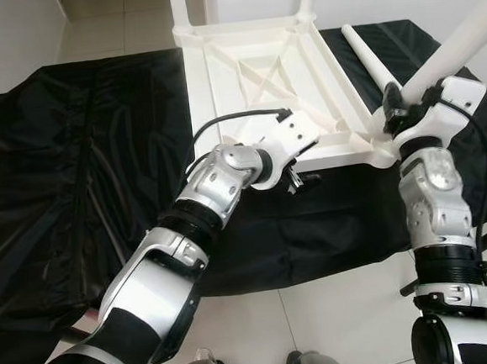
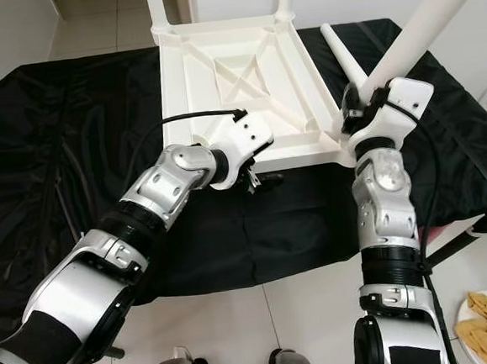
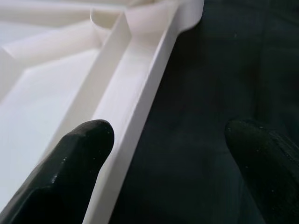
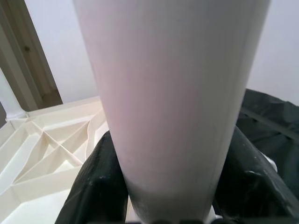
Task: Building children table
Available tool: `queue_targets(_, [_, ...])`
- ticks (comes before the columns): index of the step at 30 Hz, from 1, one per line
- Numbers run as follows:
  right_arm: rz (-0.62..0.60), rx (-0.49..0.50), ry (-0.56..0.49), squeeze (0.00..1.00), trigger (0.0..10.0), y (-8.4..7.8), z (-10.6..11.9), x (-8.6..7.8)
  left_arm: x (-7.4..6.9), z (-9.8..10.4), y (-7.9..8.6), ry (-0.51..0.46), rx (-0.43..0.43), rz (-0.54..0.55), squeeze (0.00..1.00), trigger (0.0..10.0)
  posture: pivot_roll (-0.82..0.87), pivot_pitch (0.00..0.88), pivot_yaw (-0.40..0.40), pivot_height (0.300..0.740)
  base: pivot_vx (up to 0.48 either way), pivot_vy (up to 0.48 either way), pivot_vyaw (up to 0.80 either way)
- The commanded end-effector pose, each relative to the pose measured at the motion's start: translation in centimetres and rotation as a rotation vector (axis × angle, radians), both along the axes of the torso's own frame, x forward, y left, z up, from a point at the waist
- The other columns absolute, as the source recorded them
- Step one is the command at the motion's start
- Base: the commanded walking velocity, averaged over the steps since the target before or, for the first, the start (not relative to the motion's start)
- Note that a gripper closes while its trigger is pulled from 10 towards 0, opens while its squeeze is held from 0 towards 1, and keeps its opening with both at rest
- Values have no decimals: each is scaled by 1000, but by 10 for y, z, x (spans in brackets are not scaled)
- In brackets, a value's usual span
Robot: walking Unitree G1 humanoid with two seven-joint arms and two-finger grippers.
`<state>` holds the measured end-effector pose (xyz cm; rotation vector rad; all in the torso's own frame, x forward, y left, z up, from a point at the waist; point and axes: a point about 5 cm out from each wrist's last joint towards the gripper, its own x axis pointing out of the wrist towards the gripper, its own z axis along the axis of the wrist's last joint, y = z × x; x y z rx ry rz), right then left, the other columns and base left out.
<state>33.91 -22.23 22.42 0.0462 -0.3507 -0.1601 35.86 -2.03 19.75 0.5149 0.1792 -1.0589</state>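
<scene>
No text, label, brand, number or sign can be read anywhere.

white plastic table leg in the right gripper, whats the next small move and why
Probably press the white plastic table leg down into the corner of the upturned white tabletop: the right gripper clamps it there, while the open left gripper straddles the near rim.

Both arms are brushed silver with black joint bands and black upper sections. Each wrist carries a white angular housing. A black cable loops to the left gripper (image 1: 298, 180) housing; another runs beside the right gripper (image 1: 394, 111) forearm. The fingers (image 3: 70, 177) are matte black and rounded. Two grey-green feet are visible.
</scene>
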Motion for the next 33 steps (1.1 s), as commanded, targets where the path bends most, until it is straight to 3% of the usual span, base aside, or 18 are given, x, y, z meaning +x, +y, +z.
queue_targets(1, [1, -1, -2, 0, 10000, 3, -1, -1, 9, -2, 4, -32, 4, 150, 0, 10000, 30, 81, 47, 740, 0, 0, 0])
queue_targets(16, [4, 0, 1, 0, 10000, 8, -1, 0, 23, -11, 16, 1, -9, 321, 0, 10000, 26, 85, 45, 740, 0, 0, 0])
queue_targets(20, [7, -5, 0, 0, 10000, 8, -1, 1, 20, -25, 21, 58, 17, 300, 0, 10000, 28, 85, 44, 740, 0, 0, 0])
queue_targets(23, [11, -12, -2, 0, 10000, 8, 0, 2, 11, -46, 23, 139, 102, 230, 0, 10000, 27, 82, 47, 740, 0, 0, 0])
queue_targets(25, [10, -13, -2, 0, 10000, 8, 1, 2, 9, -53, 24, 201, 104, 228, 0, 10000, 27, 82, 47, 740, 0, 0, 0])
queue_targets(29, [5, -12, -3, 0, 10000, 6, 1, 3, 5, -57, 23, 180, 156, 142, 0, 10000, 23, 75, 52, 740, 0, 0, 0])
queue_targets(30, [4, -14, -4, 0, 10000, 6, 1, 3, 3, -59, 22, 182, 166, 112, 0, 3255, 20, 72, 56, 740, 0, 0, 0])
queue_targets(31, [4, -14, -4, 0, 10000, 6, 1, 3, 3, -59, 22, 182, 166, 112, 0, 3255, 20, 72, 56, 740, 0, 0, 0])
queue_targets(32, [2, -15, -4, 0, 10000, 6, 1, 2, 1, -61, 22, 189, 179, 74, 0, 1725, 20, 70, 58, 740, 0, 0, 0])
queue_targets(33, [2, -16, -4, 0, 10000, 5, 1, 2, -1, -62, 22, 197, 193, 43, 0, 1451, 20, 70, 58, 740, 0, 0, 0])
